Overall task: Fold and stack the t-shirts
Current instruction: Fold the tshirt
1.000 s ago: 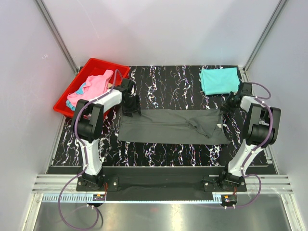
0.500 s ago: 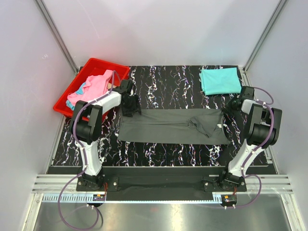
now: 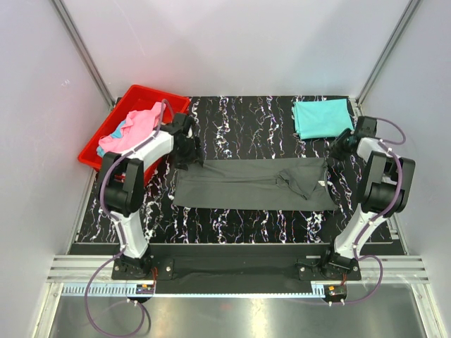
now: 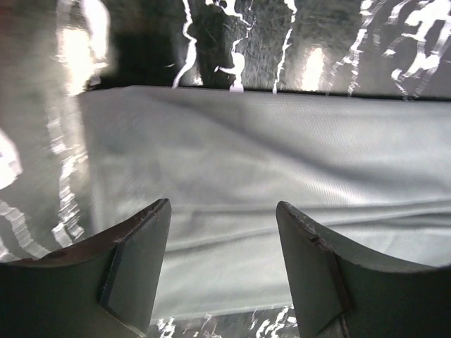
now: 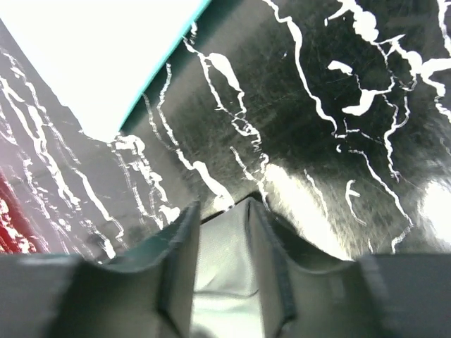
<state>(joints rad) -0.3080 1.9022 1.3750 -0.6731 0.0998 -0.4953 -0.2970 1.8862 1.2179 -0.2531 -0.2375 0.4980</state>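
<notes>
Currently the charcoal t-shirt [image 3: 239, 184] lies as a long band across the middle of the marbled table [image 3: 239, 127], with a rumpled sleeve [image 3: 299, 184] bunched towards its right end. The left gripper [image 4: 222, 211] hovers over the band's upper-left corner, jaws wide apart and holding nothing. The right gripper [image 5: 222, 205] sits at the upper-right corner, jaws narrowly parted, not clamped. A grab catching only the top layer would likely drag the band askew, and the bunched sleeve would fold in as a lump. The folded teal t-shirt [image 3: 322, 117], upper right, lies near the right gripper and could be snagged. At upper left, the red bin [image 3: 148, 96] holding the pink shirt [image 3: 137, 125] crowds the left arm.
</notes>
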